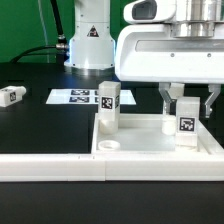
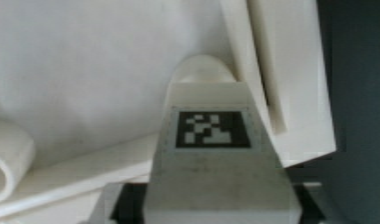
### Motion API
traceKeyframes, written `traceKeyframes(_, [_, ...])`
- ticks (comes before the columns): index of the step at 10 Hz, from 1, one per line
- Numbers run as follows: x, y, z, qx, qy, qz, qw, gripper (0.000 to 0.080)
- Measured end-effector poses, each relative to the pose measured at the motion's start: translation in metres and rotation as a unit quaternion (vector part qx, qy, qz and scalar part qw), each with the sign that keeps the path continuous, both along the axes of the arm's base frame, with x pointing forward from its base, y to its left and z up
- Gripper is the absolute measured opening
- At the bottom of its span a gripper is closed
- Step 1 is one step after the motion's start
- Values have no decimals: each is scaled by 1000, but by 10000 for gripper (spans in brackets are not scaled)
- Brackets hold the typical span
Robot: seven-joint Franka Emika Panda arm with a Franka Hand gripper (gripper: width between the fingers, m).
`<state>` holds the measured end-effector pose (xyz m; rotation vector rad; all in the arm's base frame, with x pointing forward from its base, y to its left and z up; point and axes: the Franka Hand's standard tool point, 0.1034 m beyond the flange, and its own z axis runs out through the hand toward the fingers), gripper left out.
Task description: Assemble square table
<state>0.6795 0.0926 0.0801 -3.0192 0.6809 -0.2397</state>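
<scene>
The white square table top (image 1: 150, 145) lies low in the exterior view, rim up. One chunky white tagged leg (image 1: 107, 106) stands upright at its corner on the exterior view's left. My gripper (image 1: 187, 112) is open around a second tagged leg (image 1: 186, 119), upright at the corner on the exterior view's right. In the wrist view that leg (image 2: 213, 120) stands between my fingers (image 2: 128, 200), and my gripper (image 2: 213, 208) sits over the white top (image 2: 80, 80). A third leg (image 1: 12, 95) lies loose on the black table at the exterior view's far left.
The marker board (image 1: 75, 97) lies flat behind the top. The long white fence (image 1: 45, 166) runs along the front edge. The robot base (image 1: 88, 38) stands at the back. A rounded white part (image 2: 6, 165) shows at the wrist view's edge.
</scene>
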Motion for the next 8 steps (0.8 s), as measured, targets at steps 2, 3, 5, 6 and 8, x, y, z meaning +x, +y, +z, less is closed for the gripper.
traceKeyframes(2, [0,5,-2,12,14,-114,993,288])
traceKeyframes(3, [1,4,-3,22,15,-184,983,288])
traceKeyframes(5, [0,1,-4,57,19,-337,940,290])
traceKeyframes(6, [-1,0,-4,75,26,-409,909,291])
traceKeyframes(8, [-3,1,-4,83,36,-470,878,291])
